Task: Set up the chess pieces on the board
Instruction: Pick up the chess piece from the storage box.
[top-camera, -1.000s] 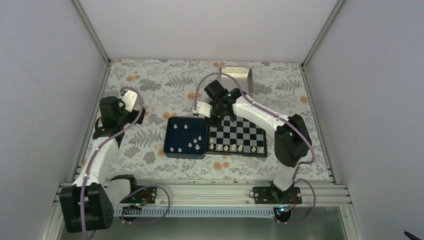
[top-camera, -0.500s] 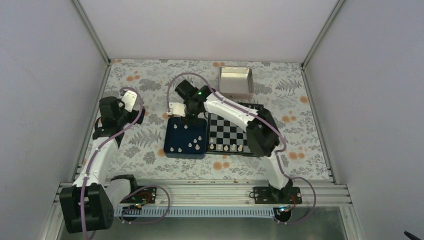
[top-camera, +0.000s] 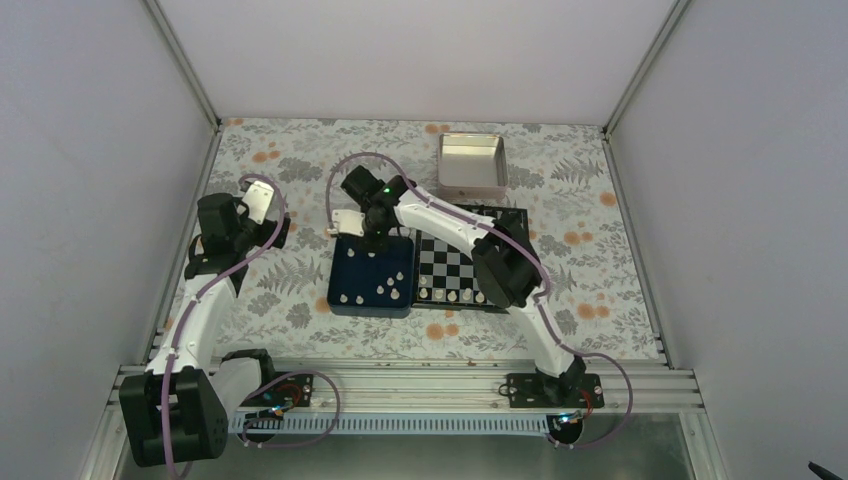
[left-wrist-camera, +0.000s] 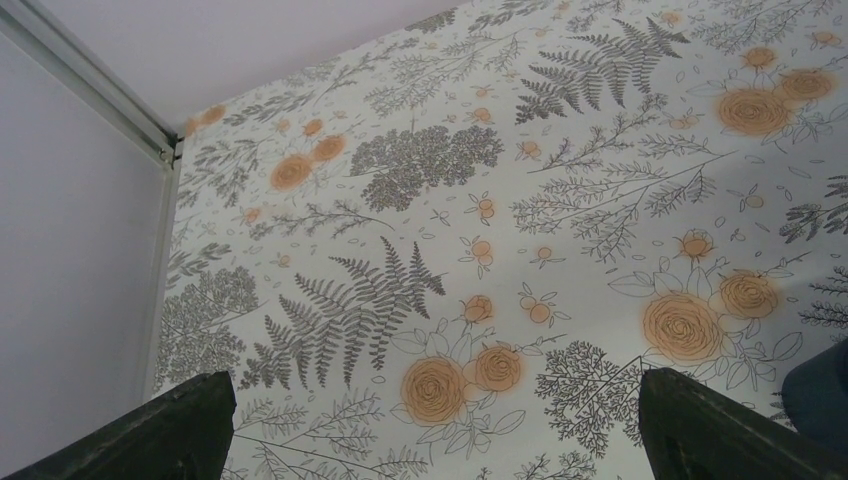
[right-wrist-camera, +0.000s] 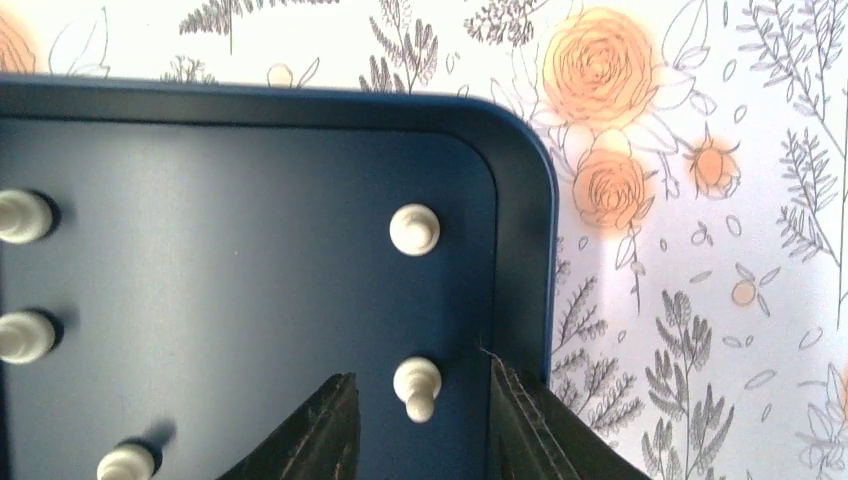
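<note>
1. The right gripper (top-camera: 372, 238) hangs over the far edge of the dark blue tray (top-camera: 350, 272), its arm stretched across the board (top-camera: 450, 262).
2. In the right wrist view this gripper (right-wrist-camera: 420, 372) is released. Its fingers (right-wrist-camera: 335, 425) stand on either side of one white pawn (right-wrist-camera: 417, 385) close to a rounded tray corner, with a gap on each side.
3. More chess pieces (top-camera: 385, 290) are scattered on the tray floor, and a second pawn (right-wrist-camera: 413, 229) sits just beyond the one between the fingers.
4. The board lies on the counter (top-camera: 300, 160) just beside the tray's right side, and a row of white pieces (top-camera: 452, 296) lines its near edge.
5. The left gripper (left-wrist-camera: 435, 430) hovers over the bare floral counter, well apart from the tray. It is spread wide, with nothing between its fingers.
6. A silver tin (top-camera: 471, 165) rests beyond the board.
</note>
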